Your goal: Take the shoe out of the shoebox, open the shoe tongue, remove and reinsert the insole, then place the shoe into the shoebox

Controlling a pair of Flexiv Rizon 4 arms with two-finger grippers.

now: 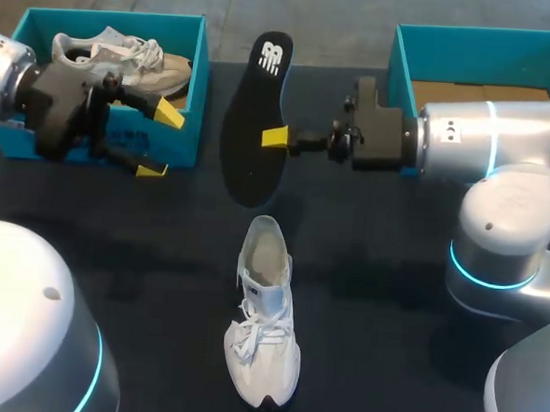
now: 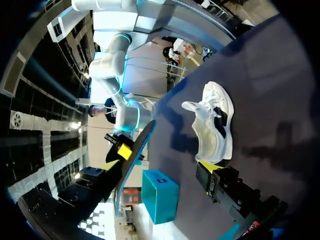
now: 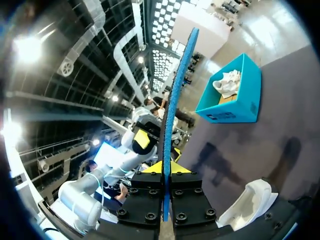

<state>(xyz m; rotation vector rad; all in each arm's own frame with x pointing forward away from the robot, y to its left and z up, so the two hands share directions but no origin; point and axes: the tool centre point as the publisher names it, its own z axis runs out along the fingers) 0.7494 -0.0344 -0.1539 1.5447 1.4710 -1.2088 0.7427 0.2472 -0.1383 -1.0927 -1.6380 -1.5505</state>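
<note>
Head view: right end effector (image 1: pixel 275 137) clamps the flat, elongated black insole (image 1: pixel 256 107).

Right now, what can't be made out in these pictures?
- Right hand: head view, far finger hidden behind the insole.
- Right box: head view, near part of the inside covered by the right arm.
- Shoe in left box: head view, near side covered by left hand.
</note>
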